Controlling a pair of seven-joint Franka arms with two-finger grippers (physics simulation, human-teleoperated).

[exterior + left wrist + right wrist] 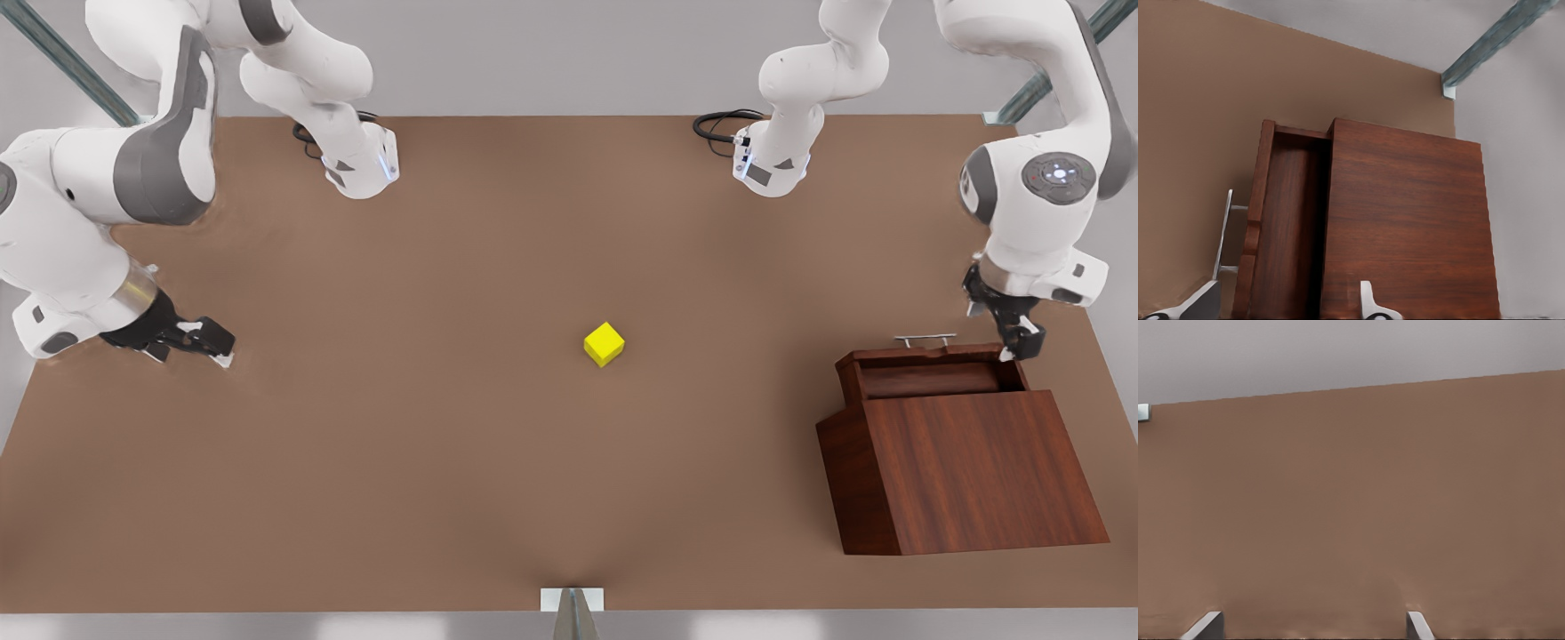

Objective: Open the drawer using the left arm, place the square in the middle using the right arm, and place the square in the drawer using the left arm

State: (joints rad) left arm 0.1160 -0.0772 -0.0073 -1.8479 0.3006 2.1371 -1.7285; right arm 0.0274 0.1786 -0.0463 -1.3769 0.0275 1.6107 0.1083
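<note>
A: What sits on the plain matte brown bench (pixel 444 462), and does anything block the way?

B: 2 things. A small bright yellow cube (pixel 604 344) lies near the middle, alone on bare surface with nothing touching it. A dark reddish-brown wood-grain cabinet box (pixel 969 471) stands at the front view's right, well apart from the cube. Black cables (pixel 720 124) coil by an arm base at the far edge.

A: And the drawer?

B: The shallow wood-grain drawer (pixel 933 373) at the cabinet's top is pulled out toward the far side, its inside showing. Its slim silver bar handle (pixel 925 339) stands on the far face.

A: Where are the grippers?

B: The left arm's black 2-finger gripper (pixel 1013 342) hangs at the drawer's right far corner, just beside the handle. In the left wrist view its fingers (pixel 1371 303) are spread apart, holding nothing, with the drawer (pixel 1281 227) and handle (pixel 1225 233) between them. The right arm's black gripper (pixel 209 347) waits low over the bench at the front view's left, well apart from the cube; its fingers (pixel 1418 627) are wide apart and hold nothing.
</note>
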